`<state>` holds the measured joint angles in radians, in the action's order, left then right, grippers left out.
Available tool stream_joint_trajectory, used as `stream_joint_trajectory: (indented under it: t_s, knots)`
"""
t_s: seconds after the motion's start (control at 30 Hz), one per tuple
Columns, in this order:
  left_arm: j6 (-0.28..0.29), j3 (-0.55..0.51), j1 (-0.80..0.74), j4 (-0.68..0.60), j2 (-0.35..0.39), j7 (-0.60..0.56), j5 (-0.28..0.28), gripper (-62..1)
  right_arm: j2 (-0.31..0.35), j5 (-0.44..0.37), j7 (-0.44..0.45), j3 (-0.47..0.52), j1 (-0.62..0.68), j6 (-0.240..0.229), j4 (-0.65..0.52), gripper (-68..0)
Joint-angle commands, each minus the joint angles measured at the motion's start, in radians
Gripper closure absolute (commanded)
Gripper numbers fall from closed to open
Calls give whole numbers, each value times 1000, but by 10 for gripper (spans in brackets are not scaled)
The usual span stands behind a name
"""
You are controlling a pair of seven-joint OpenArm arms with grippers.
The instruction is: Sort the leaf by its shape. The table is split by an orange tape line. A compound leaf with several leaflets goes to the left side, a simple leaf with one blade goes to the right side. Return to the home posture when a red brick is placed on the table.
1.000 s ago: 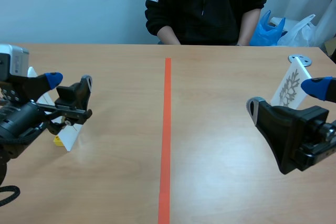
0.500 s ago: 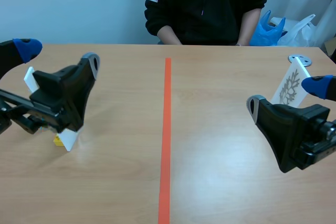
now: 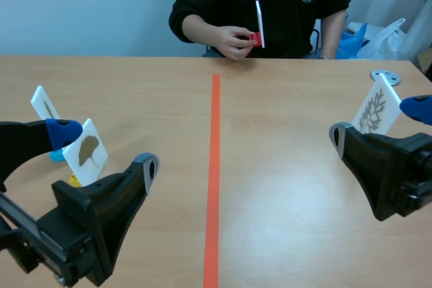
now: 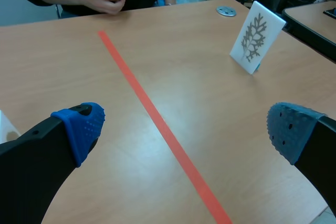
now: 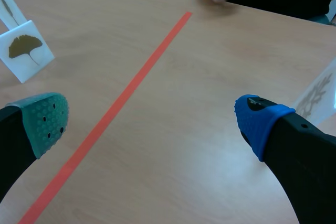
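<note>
**So, both grippers empty, new card still in the person's hand**

Scene view: the left gripper [image 3: 104, 150] sits wide open at the tabletop's [image 3: 283, 187] near left corner. It partly blocks the ginkgo leaf card [image 3: 89, 151], and a narrow leaf card [image 3: 44, 104] stands just behind that. The right gripper [image 3: 378, 123] is also spread and empty near the right edge, overlapping the compound leaf card [image 3: 373, 109]. Over the far edge a person's hand [image 3: 231, 40] holds a white card [image 3: 259, 23] on a red block [image 3: 254, 37]. It's edge-on, so I can't read the leaf.

Left wrist view: just bare wood and the orange tape line [image 4: 157, 119] between the fingers [image 4: 79, 127]. The compound leaf card [image 4: 255, 38] is ahead, with a metal disc [image 4: 226, 10] beyond it.

Right wrist view: the pads [image 5: 44, 121] are apart and holding nothing. The ginkgo leaf card [image 5: 25, 50] is ahead on the green-pad side.
</note>
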<state>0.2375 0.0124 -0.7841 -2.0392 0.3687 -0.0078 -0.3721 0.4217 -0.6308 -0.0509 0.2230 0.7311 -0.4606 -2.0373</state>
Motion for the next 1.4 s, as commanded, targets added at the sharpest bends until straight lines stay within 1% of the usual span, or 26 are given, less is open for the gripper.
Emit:
stream_joint_trajectory:
  t_s: [0.0, 0.2, 0.83, 1.0, 1.2, 1.37]
  knots:
    - [2, -2, 3, -13, -2, -17, -9, -623, 5, -17, 11, 6, 6, -9, -4, -679]
    - [-2, -2, 3, -13, -2, -37, -9, -623, 5, -17, 11, 6, 6, -9, -4, -679]
    - [-2, -2, 4, -10, -2, -35, -9, -623, 5, -17, 11, 6, 6, -8, -4, -679]
    - [-2, -2, 6, -10, -2, -31, -6, -623, 5, -14, -15, 6, 6, -8, -4, -679]
    - [-2, -2, 6, -10, -2, -32, -6, -623, 8, 7, -14, 1, 2, -13, -1, -679]
    - [-2, -2, 6, -10, -2, -31, -6, -623, 25, 77, -10, -60, -48, -13, 38, -679]
